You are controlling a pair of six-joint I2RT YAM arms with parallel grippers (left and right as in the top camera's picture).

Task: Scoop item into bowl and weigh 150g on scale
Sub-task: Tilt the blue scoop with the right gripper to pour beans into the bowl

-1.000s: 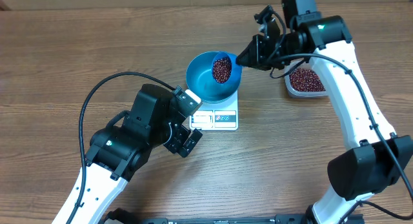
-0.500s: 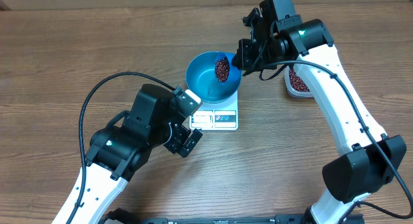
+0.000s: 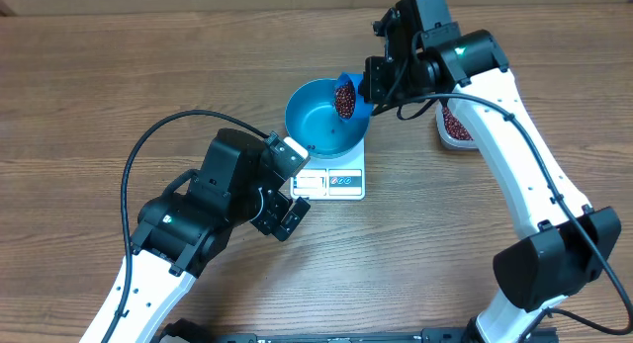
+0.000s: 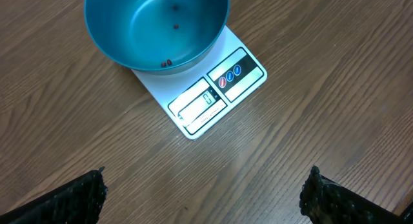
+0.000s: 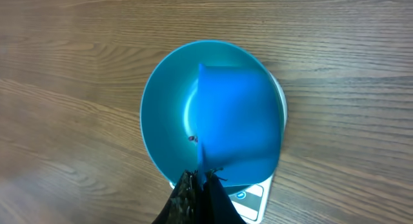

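Beans [image 3: 343, 98] loose, light, roll and spill; move only by scoop [image 5: 239, 117], handle pinched in closed right gripper [image 5: 200, 188], upper centre over bowl [image 3: 309, 126]. Left gripper [image 4: 203, 198] wide, empty.

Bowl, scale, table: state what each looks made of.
Bowl: likely plastic, teal, semi-gloss; soft highlights on its wall. Scale: probably white plastic, smooth matte top. Table: wood or wood-look laminate; grain lines show.

Robot lab rig. Left arm [image 3: 188, 224] at 7 o'clock, right arm [image 3: 529, 135] at 3 o'clock, exposed cable [image 3: 193, 113], wood-grain tabletop [image 3: 79, 86]. Digital scale [image 3: 331, 182] near centre.
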